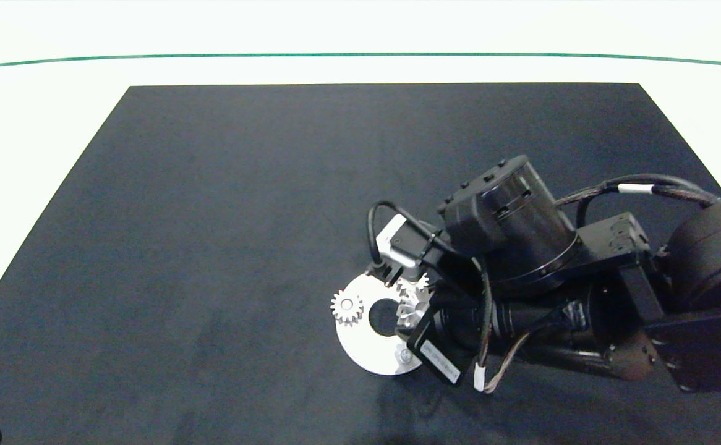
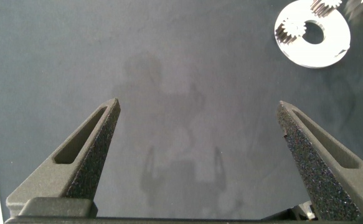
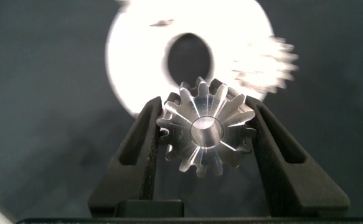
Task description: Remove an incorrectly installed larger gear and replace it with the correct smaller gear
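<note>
The larger gear [image 3: 205,134], shiny with long pointed teeth, is clamped between the fingers of my right gripper [image 3: 203,102], which is shut on it. In the head view this gear [image 1: 411,310] is tilted on edge just above the white round plate [image 1: 366,349], beside the plate's centre hole. One small fine-toothed gear [image 1: 346,307] sits on the plate's left rim. Another small gear [image 1: 414,285] shows partly under the right wrist. My left gripper [image 2: 198,104] hangs open over bare mat, far from the plate [image 2: 321,53].
A small stud [image 1: 404,355] stands on the plate's near edge. The right arm and its cables [image 1: 509,222] cover the plate's right side. A black mat [image 1: 212,216] covers the table, with white table edge around it.
</note>
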Robot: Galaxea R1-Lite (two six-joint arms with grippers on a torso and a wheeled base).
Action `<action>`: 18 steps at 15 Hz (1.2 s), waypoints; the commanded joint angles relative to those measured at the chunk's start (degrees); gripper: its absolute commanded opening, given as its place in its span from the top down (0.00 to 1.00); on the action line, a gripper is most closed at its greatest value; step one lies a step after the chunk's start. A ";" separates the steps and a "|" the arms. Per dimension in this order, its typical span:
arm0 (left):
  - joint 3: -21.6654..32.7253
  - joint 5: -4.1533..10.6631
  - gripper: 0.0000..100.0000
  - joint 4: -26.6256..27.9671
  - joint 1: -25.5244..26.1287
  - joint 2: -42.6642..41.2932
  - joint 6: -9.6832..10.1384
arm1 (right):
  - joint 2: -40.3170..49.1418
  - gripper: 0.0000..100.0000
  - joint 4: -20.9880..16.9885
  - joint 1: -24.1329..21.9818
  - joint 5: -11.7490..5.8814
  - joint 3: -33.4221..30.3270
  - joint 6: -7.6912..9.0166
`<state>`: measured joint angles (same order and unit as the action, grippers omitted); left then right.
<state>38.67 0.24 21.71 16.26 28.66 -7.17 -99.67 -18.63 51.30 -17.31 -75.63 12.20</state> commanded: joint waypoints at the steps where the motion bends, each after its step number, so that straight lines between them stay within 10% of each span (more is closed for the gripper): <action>1: -0.08 0.02 0.00 0.17 0.00 -0.27 -0.04 | 4.75 0.69 -0.18 -7.97 -0.09 1.10 -0.25; 10: -0.79 0.11 0.00 0.96 -0.18 -0.89 -0.04 | 8.79 0.69 0.43 -28.18 6.94 7.08 -0.51; 18: -0.96 0.28 0.00 0.96 -0.27 -1.33 -0.04 | 5.98 0.69 4.04 -32.31 9.14 8.83 -1.48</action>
<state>37.68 0.51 22.56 16.01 27.44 -7.17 -92.61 -14.63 18.99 -8.01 -67.37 10.69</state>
